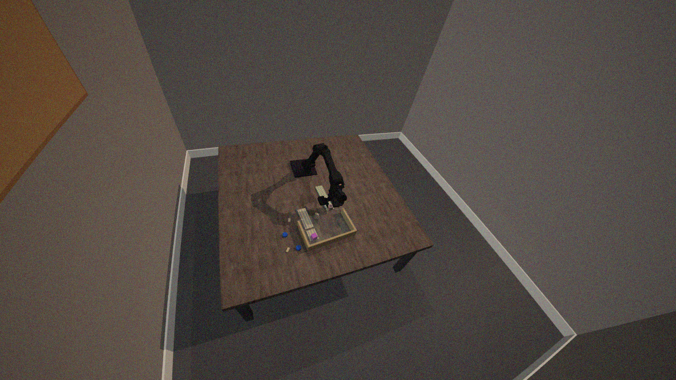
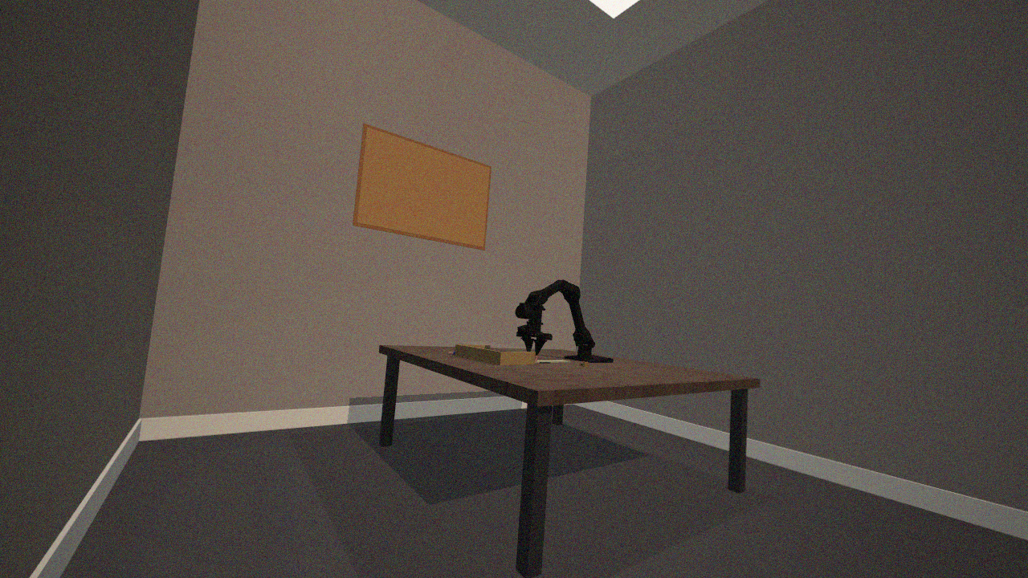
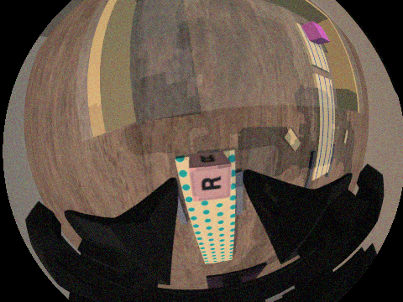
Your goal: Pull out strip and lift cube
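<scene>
The dotted strip [image 1: 320, 190] [image 3: 211, 228], cream with teal dots, lies in one piece on the table, outside the walled frame. The pink labelled cube [image 3: 211, 183], marked R, sits on its end nearest the frame. My gripper [image 1: 332, 203] [image 2: 532, 351] [image 3: 211, 179] is part-way open, pointing down, with one finger on each side of the cube and a gap to each. The striped strip is in two parts: a long piece [image 1: 304, 218] [image 3: 326, 117] and, past a gap, a short piece [image 3: 320, 56] carrying a magenta cube [image 1: 313, 235] [image 3: 316, 33].
The walled frame [image 1: 351, 220] [image 2: 514, 357] [image 3: 96, 84] stands just beyond the labelled cube, around the short striped piece. Low blue-grey rails [image 3: 239, 193] flank the dotted strip. A small beige block [image 3: 292, 139] lies between the strips. Two blue objects [image 1: 284, 235] [image 1: 298, 248] lie outside the frame.
</scene>
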`<state>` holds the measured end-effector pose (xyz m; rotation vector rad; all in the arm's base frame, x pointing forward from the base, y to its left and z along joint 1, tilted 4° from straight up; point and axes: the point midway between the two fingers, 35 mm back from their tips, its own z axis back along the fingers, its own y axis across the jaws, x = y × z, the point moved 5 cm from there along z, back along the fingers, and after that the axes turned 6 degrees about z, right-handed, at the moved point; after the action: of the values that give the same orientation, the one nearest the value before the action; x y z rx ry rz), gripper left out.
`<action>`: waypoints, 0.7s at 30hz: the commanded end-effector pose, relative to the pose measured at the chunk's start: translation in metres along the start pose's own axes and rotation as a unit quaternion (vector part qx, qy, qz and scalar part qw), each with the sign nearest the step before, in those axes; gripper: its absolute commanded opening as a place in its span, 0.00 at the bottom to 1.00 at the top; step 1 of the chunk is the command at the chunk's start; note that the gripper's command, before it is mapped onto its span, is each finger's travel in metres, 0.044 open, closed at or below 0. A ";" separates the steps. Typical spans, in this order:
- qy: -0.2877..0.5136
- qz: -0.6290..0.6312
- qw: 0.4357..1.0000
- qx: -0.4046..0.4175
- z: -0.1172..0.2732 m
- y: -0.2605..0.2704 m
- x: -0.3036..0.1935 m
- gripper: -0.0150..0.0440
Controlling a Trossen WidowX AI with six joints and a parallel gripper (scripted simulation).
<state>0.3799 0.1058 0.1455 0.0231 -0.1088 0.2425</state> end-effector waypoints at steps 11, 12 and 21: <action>0.004 0.002 1.000 0.002 -0.023 0.000 -0.003 0.68; 0.004 0.002 1.000 0.002 -0.023 0.000 -0.003 0.68; 0.002 0.000 1.000 0.000 -0.021 0.000 -0.001 0.50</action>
<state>0.3806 0.1059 0.1247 0.0224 -0.1046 0.2425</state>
